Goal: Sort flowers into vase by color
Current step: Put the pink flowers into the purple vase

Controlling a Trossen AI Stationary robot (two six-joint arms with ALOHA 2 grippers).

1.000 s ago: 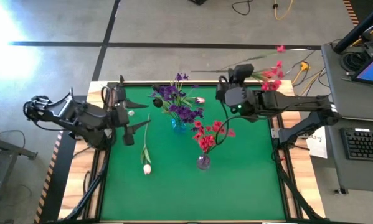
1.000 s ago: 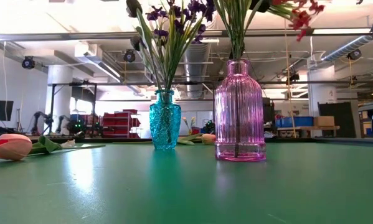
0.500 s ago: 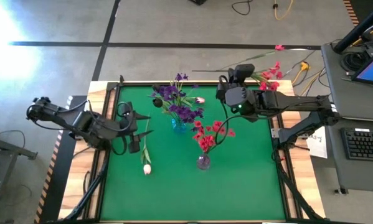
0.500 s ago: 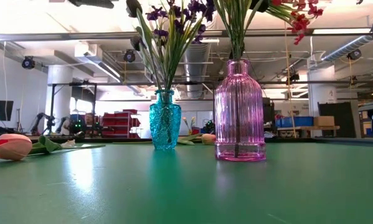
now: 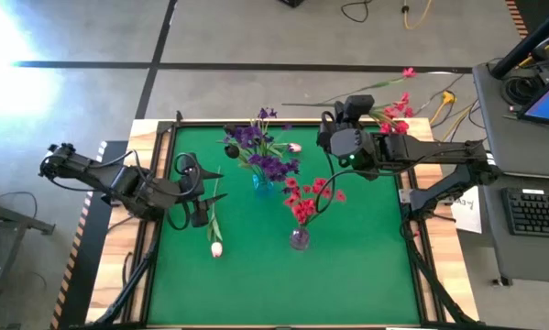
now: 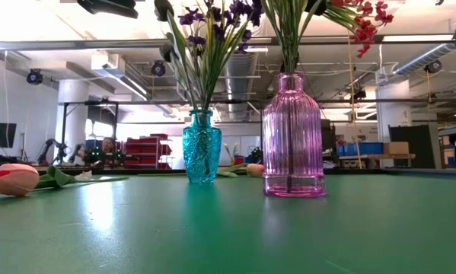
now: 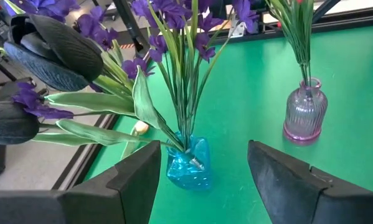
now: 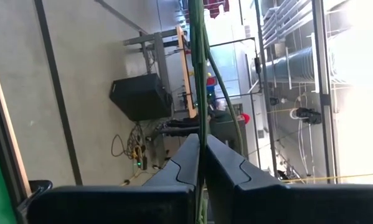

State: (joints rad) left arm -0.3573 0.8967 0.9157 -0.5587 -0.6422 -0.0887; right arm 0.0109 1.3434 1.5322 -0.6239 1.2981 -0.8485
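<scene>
My left gripper (image 5: pixel 206 190) is open over the table's left part, above the stem of a white-pink tulip (image 5: pixel 215 240) that lies flat on the green mat; the tulip also shows in the low view (image 6: pixel 11 180). My right gripper (image 5: pixel 329 119) is at the far edge, shut on a red flower (image 5: pixel 398 115). Purple flowers (image 5: pixel 256 147) stand in a blue vase (image 7: pixel 186 165). Red flowers (image 5: pixel 306 202) stand in a pink vase (image 7: pixel 304 115). A second tulip (image 5: pixel 294 147) lies behind the blue vase. My right gripper pinches the red flower's thin green stem (image 8: pixel 200 146) between its two shut fingers. The stem runs on past the fingertips (image 8: pixel 187 155). The flower is lifted clear, roughly level over the table's far edge, its blossoms (image 5: pixel 402 108) toward the right.
The two vases stand close together at the table's middle, blue (image 6: pixel 202 144) farther back and pink (image 6: pixel 292 137) nearer. A side table with a keyboard (image 5: pixel 538 211) stands at the right. Cables (image 5: pixel 384 11) lie on the floor beyond the far edge.
My left gripper has moved toward the table's near edge and a little to the right, over the lying tulip's stem, and has turned. It has come into the top of the low view.
</scene>
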